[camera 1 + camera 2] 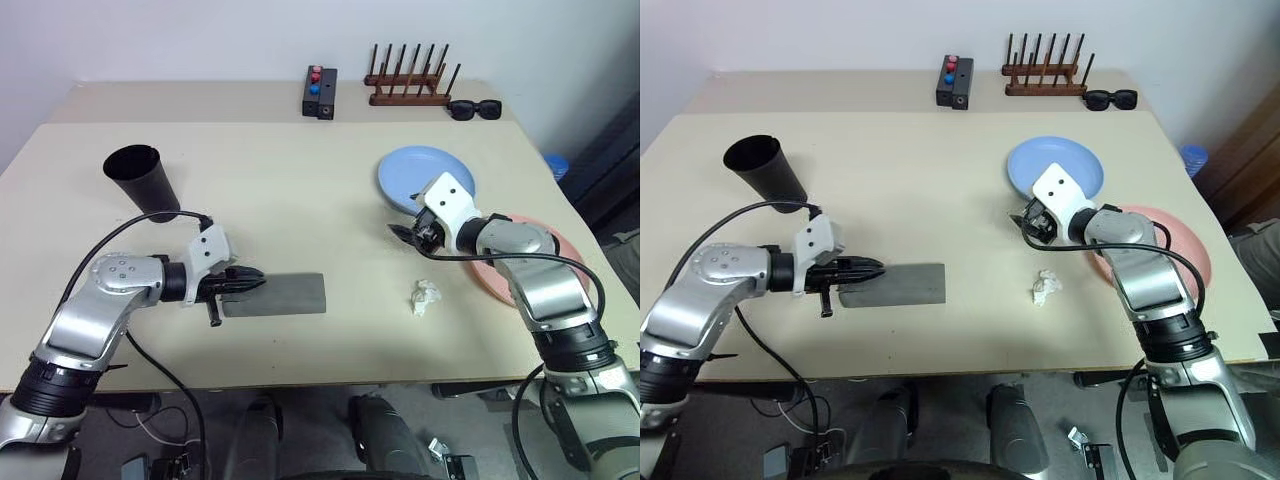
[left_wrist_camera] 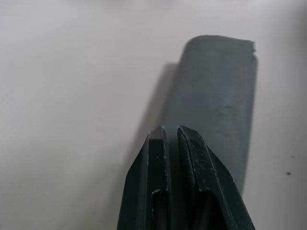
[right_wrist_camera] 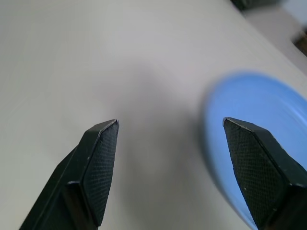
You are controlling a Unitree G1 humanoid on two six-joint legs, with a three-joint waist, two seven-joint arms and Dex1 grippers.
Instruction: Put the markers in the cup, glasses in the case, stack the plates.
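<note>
The grey case [image 1: 272, 294] lies closed near the table's front, left of centre. My left gripper [image 1: 247, 282] is shut with nothing in it, its tips over the case's left end; the case [image 2: 216, 96] stretches away past the fingertips [image 2: 189, 136]. The black cup [image 1: 140, 178] stands at the left. The light blue plate [image 1: 425, 178] sits at the right, with the pink plate [image 1: 560, 250] nearer, partly under my right arm. My right gripper [image 1: 405, 233] is open and empty beside the blue plate's [image 3: 259, 124] near-left rim. The markers are out of view.
A crumpled white scrap [image 1: 425, 297] lies in front of the right gripper. At the back stand a black box with red and blue buttons [image 1: 320, 92], a wooden peg rack [image 1: 410, 85] and black sunglasses [image 1: 474, 109]. The table's front edge [image 1: 300, 372] is close.
</note>
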